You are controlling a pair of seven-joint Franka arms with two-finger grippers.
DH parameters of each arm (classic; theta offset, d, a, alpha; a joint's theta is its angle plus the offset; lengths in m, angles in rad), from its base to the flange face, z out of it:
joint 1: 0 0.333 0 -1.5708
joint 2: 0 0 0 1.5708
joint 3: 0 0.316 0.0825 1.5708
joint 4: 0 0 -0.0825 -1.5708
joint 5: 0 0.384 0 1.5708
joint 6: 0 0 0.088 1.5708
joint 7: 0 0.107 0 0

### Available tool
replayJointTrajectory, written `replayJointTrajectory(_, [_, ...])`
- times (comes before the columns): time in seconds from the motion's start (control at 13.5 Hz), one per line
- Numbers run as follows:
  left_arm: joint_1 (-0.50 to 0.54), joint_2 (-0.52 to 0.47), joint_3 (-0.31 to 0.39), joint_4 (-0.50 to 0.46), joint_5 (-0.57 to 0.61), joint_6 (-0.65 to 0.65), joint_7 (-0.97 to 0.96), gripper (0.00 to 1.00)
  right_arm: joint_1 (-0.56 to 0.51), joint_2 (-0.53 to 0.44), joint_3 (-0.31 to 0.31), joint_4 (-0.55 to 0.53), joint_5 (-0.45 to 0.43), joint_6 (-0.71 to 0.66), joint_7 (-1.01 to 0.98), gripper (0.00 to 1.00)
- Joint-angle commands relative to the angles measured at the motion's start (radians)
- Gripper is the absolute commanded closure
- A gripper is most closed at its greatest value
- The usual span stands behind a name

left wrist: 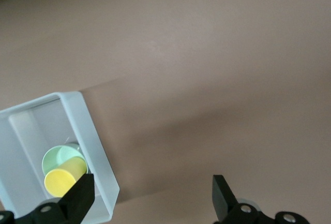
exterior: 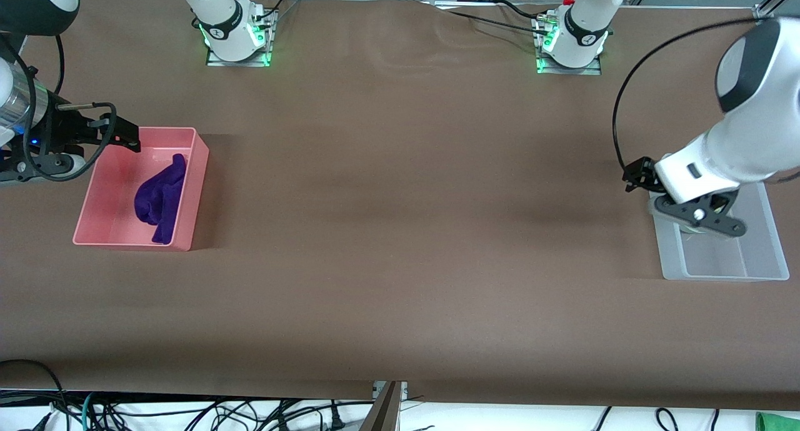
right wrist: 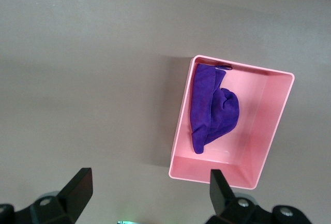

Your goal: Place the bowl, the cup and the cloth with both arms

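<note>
The purple cloth (exterior: pixel 161 197) lies bunched in the pink bin (exterior: pixel 194 187) at the right arm's end of the table; it also shows in the right wrist view (right wrist: pixel 212 110). The mint-green bowl (left wrist: pixel 56 157) sits in the clear bin (left wrist: pixel 95 146), with the yellow cup (left wrist: pixel 62 178) in it. In the front view my left gripper hides them. My left gripper (exterior: pixel 706 217) (left wrist: pixel 152 188) hangs open and empty over the clear bin (exterior: pixel 769 231). My right gripper (exterior: pixel 128 137) (right wrist: pixel 150 180) is open and empty over the pink bin's corner nearest the robots' bases.
The brown table stretches wide between the two bins. The arms' bases (exterior: pixel 234 37) (exterior: pixel 572 40) stand along the table's edge farthest from the front camera. Cables hang below the edge nearest it.
</note>
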Motion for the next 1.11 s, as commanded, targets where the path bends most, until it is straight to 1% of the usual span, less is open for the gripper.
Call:
replayJointTrajectory(0.0, [-0.242,-0.108,0.311,-0.081,-0.082,0.041,-0.034,0.00,-0.007,0.009,0.008,0.029,-0.011,-0.010,0.010,0.00])
replayJointTrajectory(0.07, [-0.267,-0.160,0.361,-0.150,-0.144,0.047,-0.059,0.00,-0.009,0.011,0.008,0.029,-0.009,-0.010,0.010,0.00])
replayJointTrajectory(0.15, [-0.267,-0.200,0.369,-0.216,-0.189,0.070,-0.089,0.00,-0.009,0.013,0.008,0.029,-0.008,-0.013,0.012,0.00])
replayJointTrajectory(0.22, [-0.269,-0.234,0.370,-0.267,-0.190,0.110,-0.097,0.00,-0.009,0.013,0.008,0.029,-0.008,-0.012,0.012,0.00])
replayJointTrajectory(0.3, [-0.269,-0.247,0.370,-0.284,-0.191,0.121,-0.099,0.00,-0.009,0.013,0.008,0.029,-0.006,-0.013,0.012,0.00])
replayJointTrajectory(1.04, [-0.266,-0.245,0.370,-0.283,-0.190,0.119,-0.084,0.00,-0.009,0.013,0.008,0.029,-0.008,-0.010,0.012,0.00])
